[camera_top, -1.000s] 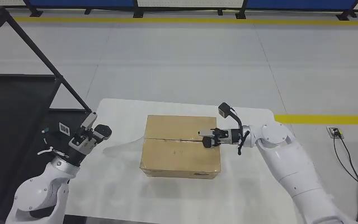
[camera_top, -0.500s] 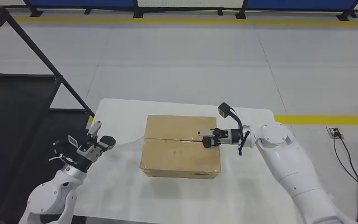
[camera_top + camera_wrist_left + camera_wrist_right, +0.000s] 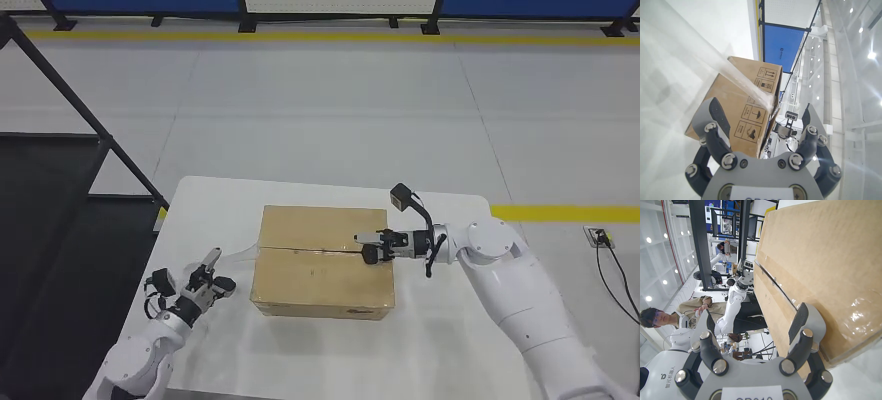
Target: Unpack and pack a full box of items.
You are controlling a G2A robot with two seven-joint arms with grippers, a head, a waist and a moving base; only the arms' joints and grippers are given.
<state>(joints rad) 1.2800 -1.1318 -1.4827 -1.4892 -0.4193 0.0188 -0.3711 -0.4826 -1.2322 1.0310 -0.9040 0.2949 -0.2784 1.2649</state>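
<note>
Lowered since a second ago: left gripper (image 3: 213,283), from the left edge of the table (image 3: 440,330) to just near-left of the box (image 3: 322,275); right gripper (image 3: 368,250) unmoved. Box closed, mid-table, seam (image 3: 310,250) across its top. Clear tape strip (image 3: 228,258) trailing from the box's upper left edge, beside the left gripper. Black frame (image 3: 80,110) left of the table. Left gripper facing the box's side, claw spread wide, empty. Right gripper at the seam's right end, claw apart, one finger (image 3: 804,321) over the box top.
</note>
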